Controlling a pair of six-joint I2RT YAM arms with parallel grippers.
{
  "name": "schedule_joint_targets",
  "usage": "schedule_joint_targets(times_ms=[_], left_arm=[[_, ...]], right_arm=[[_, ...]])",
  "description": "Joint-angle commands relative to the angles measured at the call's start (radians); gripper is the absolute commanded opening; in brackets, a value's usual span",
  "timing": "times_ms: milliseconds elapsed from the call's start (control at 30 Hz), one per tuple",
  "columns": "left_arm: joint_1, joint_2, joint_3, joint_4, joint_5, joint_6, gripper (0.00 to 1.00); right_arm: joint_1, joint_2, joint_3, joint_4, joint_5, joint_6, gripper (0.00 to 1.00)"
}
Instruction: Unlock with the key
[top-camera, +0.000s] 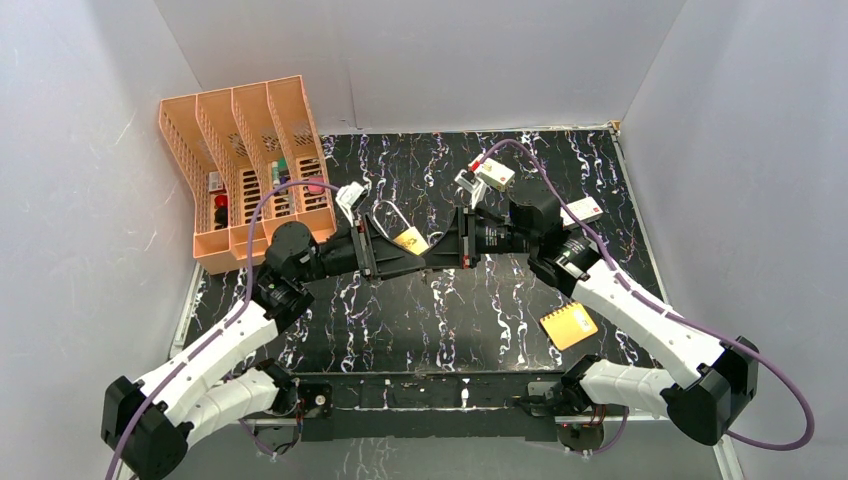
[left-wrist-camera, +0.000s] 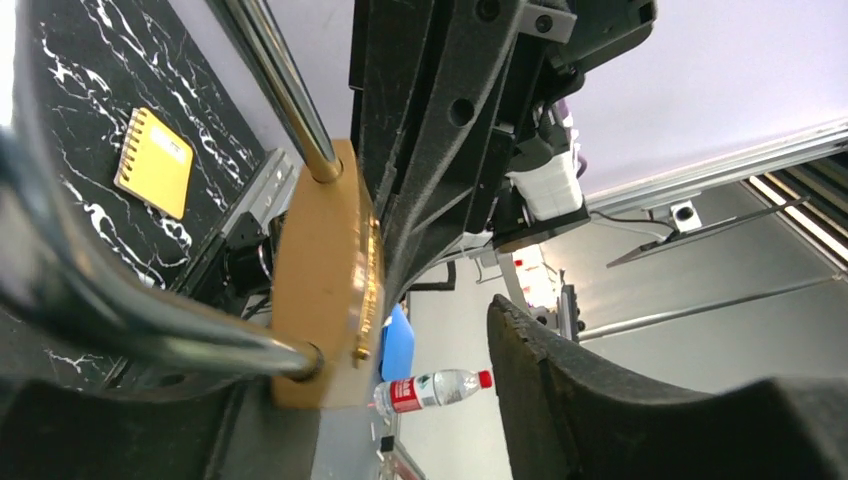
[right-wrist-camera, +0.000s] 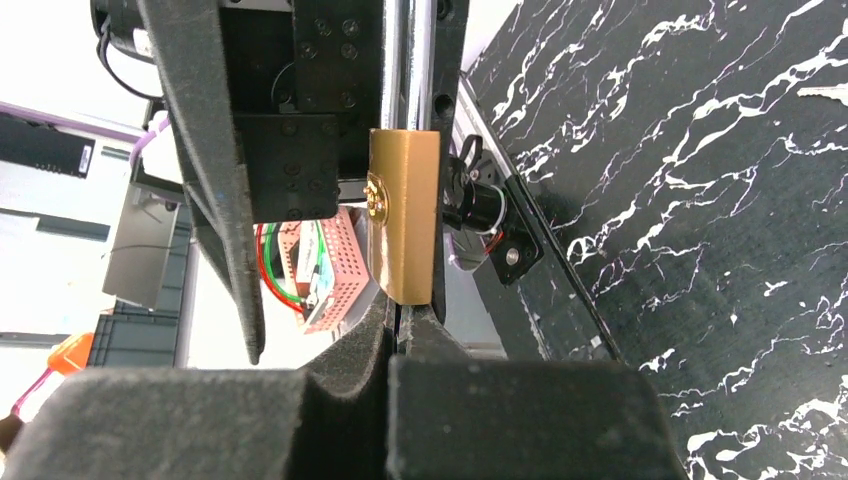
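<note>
1. Yellow spiral notebook (top-camera: 568, 326) lies near the tabletop's near-right corner.
2. Mid-table, the right gripper (right-wrist-camera: 402, 318) is pinched tight at the brass padlock's (top-camera: 410, 241) base; the key is hidden, so its look and heading cannot be told.
3. Left gripper (top-camera: 422, 250) gapes, padlock against one finger; embossed mark unreadable.
4. Orange rack (top-camera: 178, 150) fills the far-left corner.

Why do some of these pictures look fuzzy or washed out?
Top external view: evenly lit and sharp, though the brass padlock is tiny. Left wrist view: its steel shackle sits so close it blurs, with glare streaks. Right wrist view: the background is blown out white, and the right end effector looms soft.
</note>
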Motion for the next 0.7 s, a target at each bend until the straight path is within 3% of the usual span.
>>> schedule_joint_targets(times_ms=[0,133,267,500,667], left_arm=[[-0.008,-0.077,0.014,0.07,-0.076,0.001,0.59],[-0.008,-0.119,-0.012,0.072,-0.162,0.017,0.69],[-0.008,-0.134,0.001,-0.004,-0.211,0.076,0.73],[-0.009,-0.151,-0.013,-0.043,-0.335,0.098,0.73],[-0.013,-0.122,-0.014,0.008,-0.374,0.101,0.65]], right_arm=[[-0.002,-0.035,-0.003,0.155,0.058,0.014,0.0],[-0.002,-0.047,-0.02,0.19,0.069,0.028,0.0],[-0.002,-0.047,-0.021,0.208,0.065,0.034,0.0],[-0.002,-0.051,-0.038,0.26,0.062,0.06,0.0],[-0.002,-0.041,-0.039,0.278,0.058,0.07,0.0]])
